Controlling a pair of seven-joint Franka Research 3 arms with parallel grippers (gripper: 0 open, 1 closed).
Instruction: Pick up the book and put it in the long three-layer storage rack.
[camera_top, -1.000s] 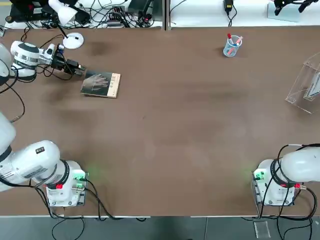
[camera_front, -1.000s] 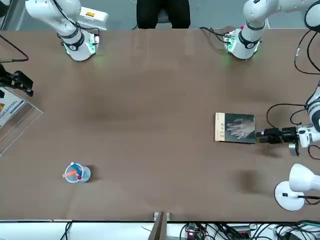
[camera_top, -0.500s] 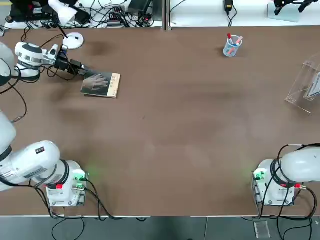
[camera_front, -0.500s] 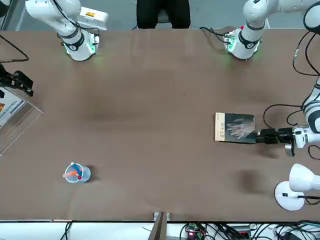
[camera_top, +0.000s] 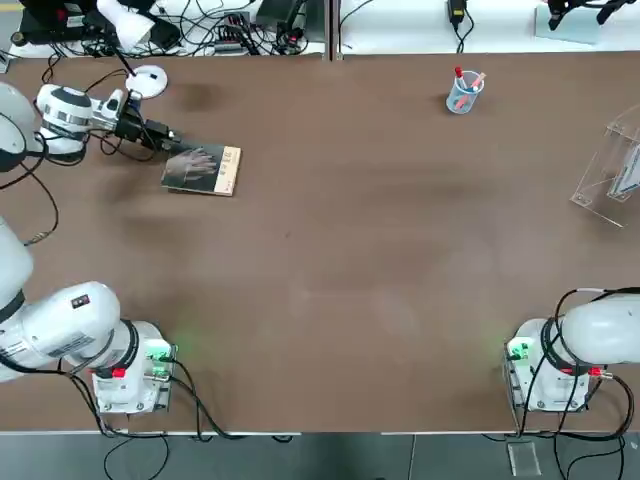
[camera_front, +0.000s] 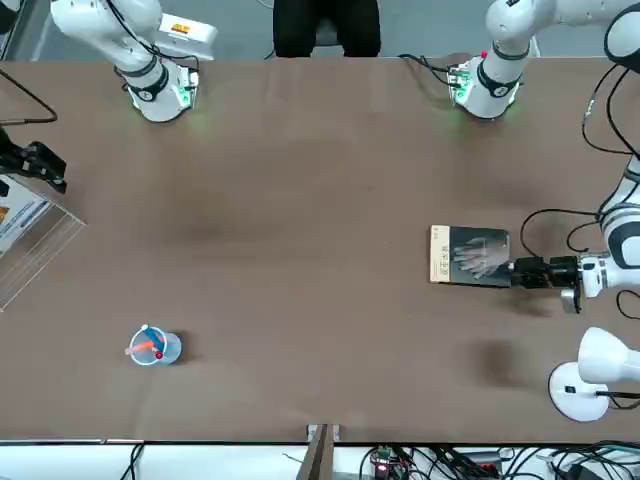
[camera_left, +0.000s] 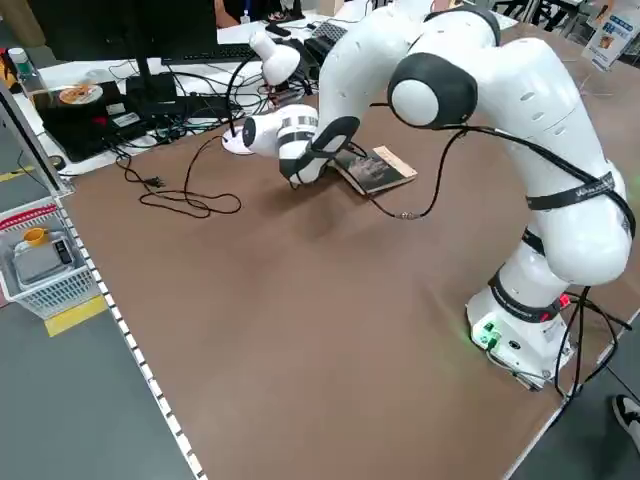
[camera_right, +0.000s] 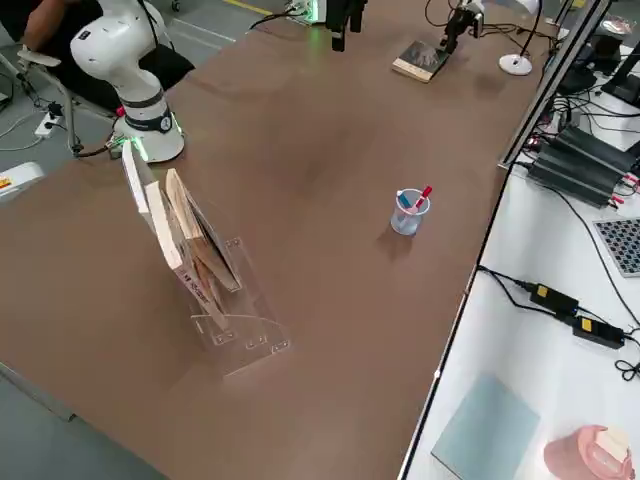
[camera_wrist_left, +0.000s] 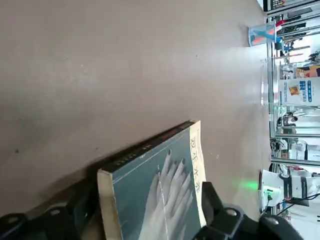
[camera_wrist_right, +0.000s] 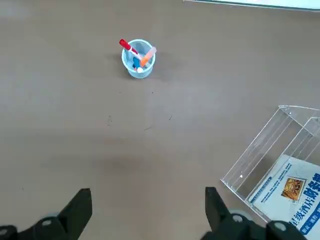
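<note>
The book (camera_top: 203, 169), dark grey with a pale hand on its cover and a tan strip along one edge, lies flat at the table's far left. My left gripper (camera_top: 168, 138) lies low and sideways at the book's left edge. In the left wrist view its open fingers (camera_wrist_left: 86, 200) stand on either side of the book's (camera_wrist_left: 160, 200) near edge. The long three-layer storage rack (camera_top: 607, 170), clear acrylic with booklets in it, stands at the far right. My right gripper (camera_front: 38, 166) hovers open near the rack (camera_front: 35, 240), holding nothing.
A small clear cup with pens (camera_top: 463, 92) stands at the far side, right of centre. A white desk lamp (camera_top: 147, 80) stands just beyond the left gripper, with cables around it. Both arm bases sit at the near edge.
My left gripper has crept a little further onto the book's edge and its wrist has shifted slightly. The book, the rack and the right arm have not moved.
</note>
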